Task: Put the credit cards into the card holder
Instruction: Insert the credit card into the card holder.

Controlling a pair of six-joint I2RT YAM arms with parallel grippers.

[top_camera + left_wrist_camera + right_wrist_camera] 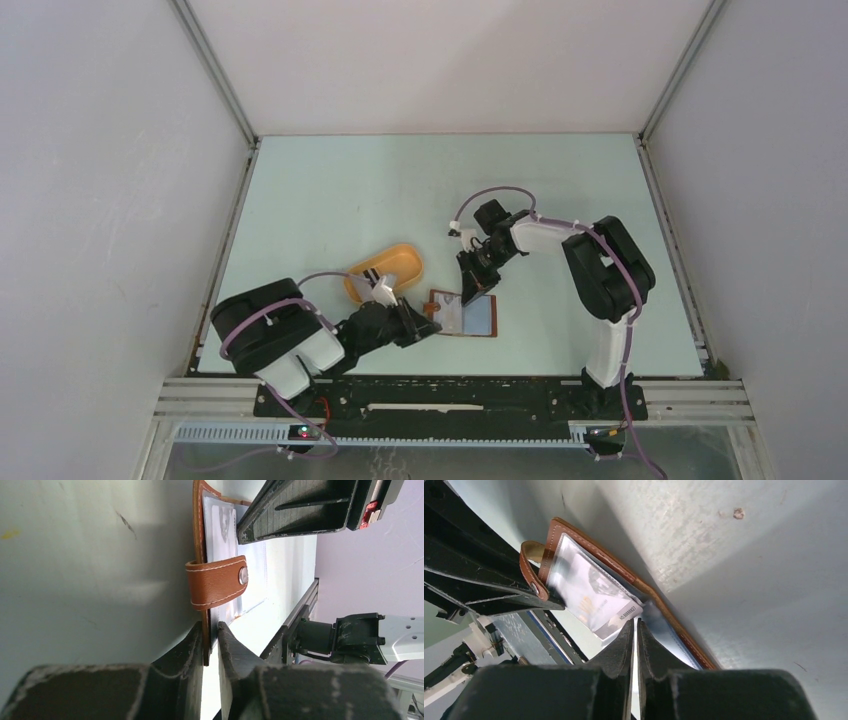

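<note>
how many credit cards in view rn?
2. One card sits partly in the card holder, at the right end effector; the other card in the orange tray. Arms may hide more.

Bright even light, blurred foregrounds

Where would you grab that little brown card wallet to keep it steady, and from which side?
Grip the card holder by its thin stitched brown border, just beside the snap strap, coming in low from the left. It lies open, so that rim is the one edge thin enough to pinch, and gripping there leaves the clear pocket free for the credit card. The left gripper pinches there.
</note>
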